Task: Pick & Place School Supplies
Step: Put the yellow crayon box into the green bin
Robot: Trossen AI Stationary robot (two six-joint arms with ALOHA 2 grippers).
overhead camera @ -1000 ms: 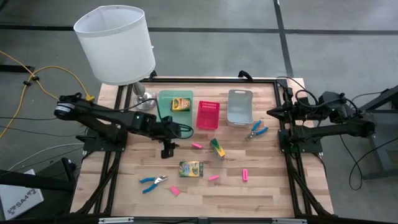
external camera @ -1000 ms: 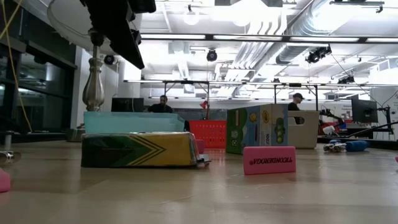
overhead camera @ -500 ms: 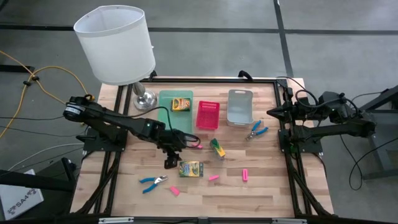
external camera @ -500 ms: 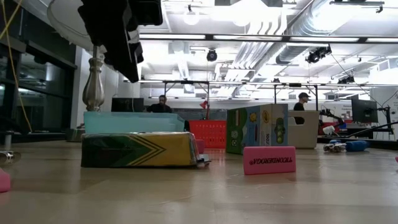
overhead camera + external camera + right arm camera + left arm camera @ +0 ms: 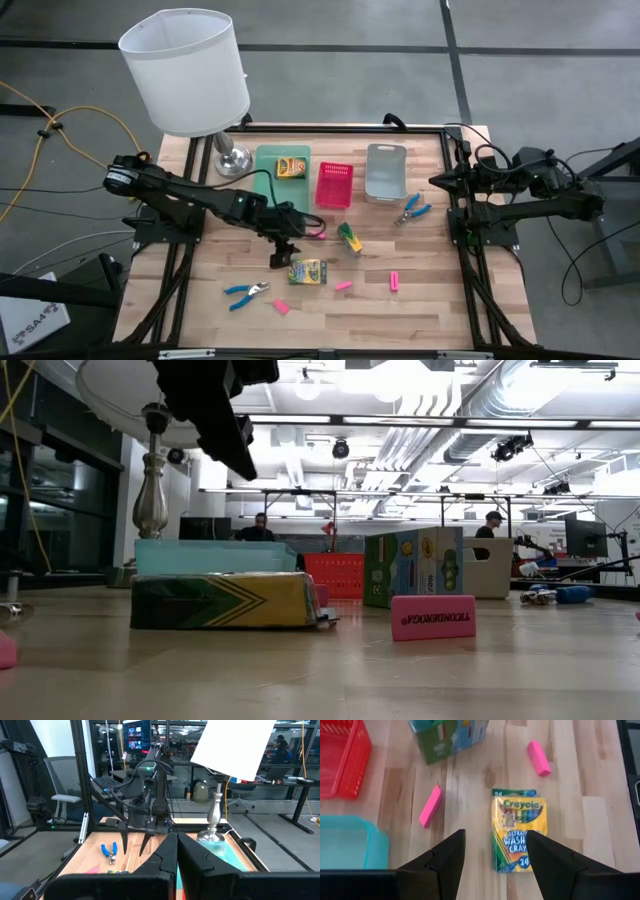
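Three crayon boxes here: one flat on the counter [image 5: 420, 300] mid-front [image 5: 307, 271], one tipped beside the pink tray [image 5: 334, 185] at [image 5: 349, 239], one in the green tray [image 5: 290, 167]. Left claw [image 5: 280, 258] hangs with fingers apart right above the flat box, not touching it. Right claw [image 5: 176, 851] is pinched together, parked high over the counter near its right edge. Pink erasers [image 5: 317, 234] and blue-handled tools [image 5: 246, 292] lie scattered around.

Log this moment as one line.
left gripper: open, above flat crayon box | right gripper: shut, parked at table's right edge
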